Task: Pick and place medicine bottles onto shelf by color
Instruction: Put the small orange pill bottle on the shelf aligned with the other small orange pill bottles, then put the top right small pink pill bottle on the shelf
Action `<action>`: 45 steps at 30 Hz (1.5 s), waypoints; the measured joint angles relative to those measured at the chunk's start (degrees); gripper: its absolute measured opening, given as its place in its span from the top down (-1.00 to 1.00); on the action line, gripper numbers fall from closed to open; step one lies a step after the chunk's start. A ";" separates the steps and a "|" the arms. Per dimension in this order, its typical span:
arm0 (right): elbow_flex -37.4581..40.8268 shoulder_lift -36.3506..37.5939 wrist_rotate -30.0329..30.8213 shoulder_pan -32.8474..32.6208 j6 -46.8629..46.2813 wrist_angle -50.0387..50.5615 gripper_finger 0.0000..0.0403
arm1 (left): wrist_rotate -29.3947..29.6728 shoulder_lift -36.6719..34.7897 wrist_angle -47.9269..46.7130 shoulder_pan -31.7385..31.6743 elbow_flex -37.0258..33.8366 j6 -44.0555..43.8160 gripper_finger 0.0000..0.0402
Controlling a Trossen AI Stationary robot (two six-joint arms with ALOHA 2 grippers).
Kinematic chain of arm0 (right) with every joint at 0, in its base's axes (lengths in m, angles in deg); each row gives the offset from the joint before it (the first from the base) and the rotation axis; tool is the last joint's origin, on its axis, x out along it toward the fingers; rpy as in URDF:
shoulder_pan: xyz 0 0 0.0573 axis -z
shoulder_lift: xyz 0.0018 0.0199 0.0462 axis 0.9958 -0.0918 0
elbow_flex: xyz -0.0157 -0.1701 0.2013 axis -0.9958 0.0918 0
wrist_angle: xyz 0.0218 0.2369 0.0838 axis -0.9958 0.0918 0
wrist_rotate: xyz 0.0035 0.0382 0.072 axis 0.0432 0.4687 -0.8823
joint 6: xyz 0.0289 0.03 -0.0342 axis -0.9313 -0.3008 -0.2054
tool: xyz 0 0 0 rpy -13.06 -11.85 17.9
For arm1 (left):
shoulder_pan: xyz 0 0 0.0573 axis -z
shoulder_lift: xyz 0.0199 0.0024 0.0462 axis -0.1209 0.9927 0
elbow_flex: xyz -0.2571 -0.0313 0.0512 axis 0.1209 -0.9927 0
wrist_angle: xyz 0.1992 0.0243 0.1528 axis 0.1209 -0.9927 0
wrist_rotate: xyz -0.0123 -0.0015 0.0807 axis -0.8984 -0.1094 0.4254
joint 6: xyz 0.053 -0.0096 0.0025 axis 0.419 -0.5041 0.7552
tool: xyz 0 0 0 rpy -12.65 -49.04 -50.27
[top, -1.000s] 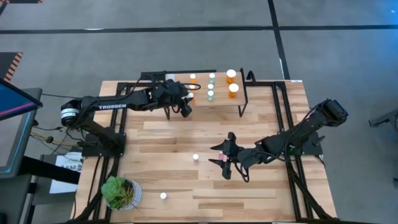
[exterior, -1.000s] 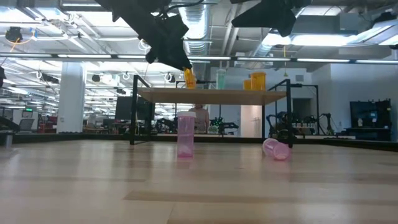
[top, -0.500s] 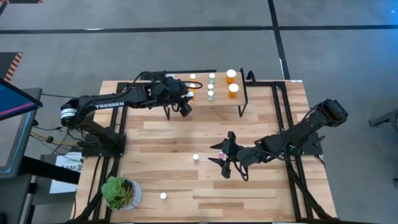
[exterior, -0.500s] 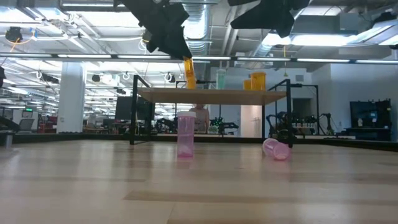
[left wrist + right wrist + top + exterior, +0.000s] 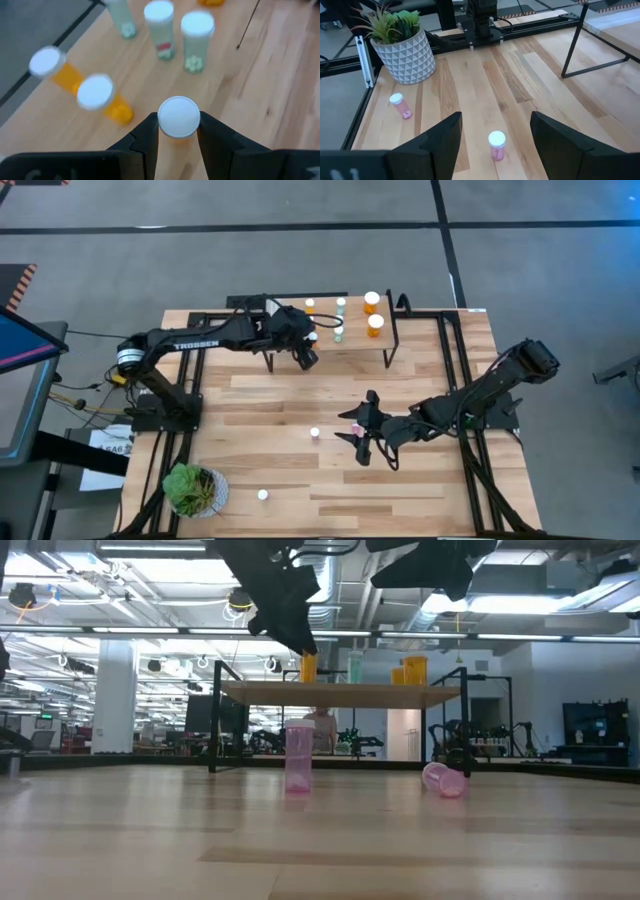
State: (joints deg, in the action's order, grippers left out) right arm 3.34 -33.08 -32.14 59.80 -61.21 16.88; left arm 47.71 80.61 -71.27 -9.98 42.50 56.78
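Orange bottle (image 5: 178, 118) being gripped at cap by left tool (image 5: 178, 131), held over shelf (image 5: 352, 345) beside other orange bottles (image 5: 102, 98), likely for colour grouping. Right tool (image 5: 496, 131) being held spread, ungrasping, above upright pink bottle (image 5: 496, 145) on counter (image 5: 290, 470), well short of shelf.

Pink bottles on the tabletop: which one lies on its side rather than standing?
The pink bottle toward the right of the low view lies tipped over; the other pink bottle, in front of the shelf, stands upright.
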 joint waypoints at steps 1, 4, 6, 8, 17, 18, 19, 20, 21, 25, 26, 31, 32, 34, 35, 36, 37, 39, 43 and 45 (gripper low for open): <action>0.00 0.00 0.00 0.02 0.00 0.02 -0.29 | -0.01 0.34 0.61 0.00 0.28 0.04 0.49; 0.00 0.00 0.00 -0.07 -0.02 0.23 -0.29 | 0.49 0.30 0.11 0.00 0.29 0.04 0.49; 0.00 0.00 0.00 -0.11 -0.02 0.66 -0.29 | 1.12 0.30 0.06 0.00 0.29 0.04 0.49; 0.00 0.00 0.00 -0.15 -0.04 0.59 -0.29 | 1.75 -0.06 -0.98 0.00 0.29 0.04 0.49; 0.00 -0.02 0.00 -0.15 -0.25 0.46 -0.29 | 2.05 -0.09 -1.41 -0.04 0.29 -0.03 0.49; 0.00 -0.02 0.00 -0.15 -0.39 0.44 -0.29 | 2.05 -0.09 -1.45 -0.04 0.29 -0.03 0.49; 0.00 -0.02 0.00 -0.15 -0.42 0.44 -0.29 | 2.05 -0.09 -1.47 -0.04 0.29 -0.21 0.48; 0.00 -0.02 0.00 -0.15 -0.42 0.44 -0.29 | 2.05 -0.09 -1.57 -0.04 0.29 -0.31 0.48; 0.00 -0.02 0.00 -0.15 -0.43 0.46 -0.29 | 2.05 -0.09 -1.70 -0.04 0.29 -0.47 0.46; 0.00 -0.02 0.00 -0.15 -0.46 0.46 -0.29 | 1.99 -0.10 -3.36 -0.04 0.16 -0.77 0.32; 0.00 -0.02 0.00 -0.15 -0.48 0.46 -0.29 | 1.96 -0.03 -3.53 -0.04 0.14 -0.79 0.28; 0.00 -0.02 -0.01 -0.15 -0.59 0.48 -0.29 | 2.05 -0.05 -3.47 -0.04 0.16 -1.02 0.10; 0.00 -0.02 -0.01 -0.15 -0.59 0.49 -0.29 | 2.05 -0.05 -3.36 -0.04 0.16 -1.18 0.07; 0.00 -0.02 -0.01 -0.15 -0.57 0.53 -0.29 | 2.05 -0.05 -3.28 -0.02 0.16 -1.26 0.04; 0.00 -0.02 -0.02 -0.15 -0.57 0.52 -0.29 | 2.02 -0.05 -3.33 -0.02 0.16 -1.28 0.02; 0.00 -0.02 -0.02 -0.15 -0.59 0.52 -0.29 | 1.94 -0.05 -3.31 -0.02 0.16 -1.29 0.01; 0.00 -0.02 -0.02 -0.15 -0.57 0.55 -0.29 | 1.74 -0.07 -3.26 -0.02 0.16 -1.30 0.00; 0.00 -0.02 -0.02 -0.15 -0.57 0.55 -0.29 | 1.53 -0.48 -3.37 -0.02 0.16 -1.30 -0.01; 0.00 -0.02 -0.02 -0.15 -0.57 0.59 -0.29 | 1.23 -3.05 -3.18 0.09 0.16 -1.30 -0.01; 0.00 -0.02 -0.02 -0.15 -0.57 0.63 -0.29 | 1.22 -4.63 -3.18 0.19 0.16 -1.30 -0.01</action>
State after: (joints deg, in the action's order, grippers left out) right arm 3.34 -33.10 -32.16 59.65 -61.77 17.51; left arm 48.93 75.99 -74.44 -9.79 42.66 55.49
